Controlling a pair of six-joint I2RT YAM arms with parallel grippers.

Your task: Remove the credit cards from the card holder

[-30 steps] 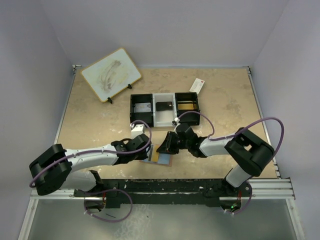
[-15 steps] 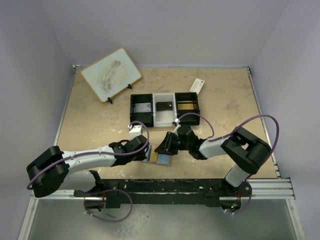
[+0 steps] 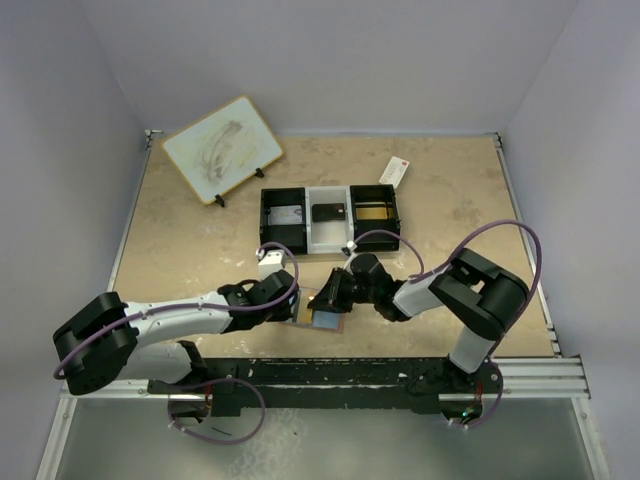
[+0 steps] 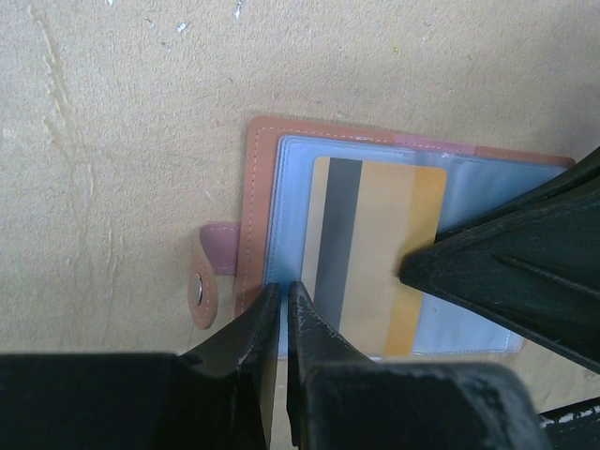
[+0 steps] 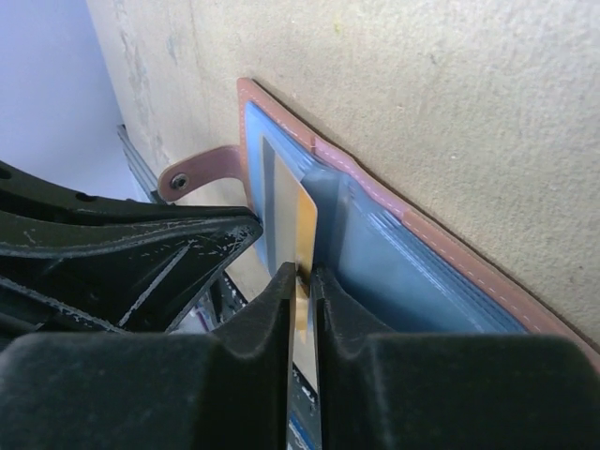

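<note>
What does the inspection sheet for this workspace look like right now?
Surface: beige marbled table.
Job's things: card holder lies open; gold card with a dark stripe is partly out of its clear pocket.
Clutter: three-compartment tray holding other cards; white packet; sketch board on a stand.
Grippers: left gripper shut at the holder's pocket edge; right gripper shut on the gold card.
Cables: purple cables loop along both arms.
Surroundings: plain pale walls.
</note>
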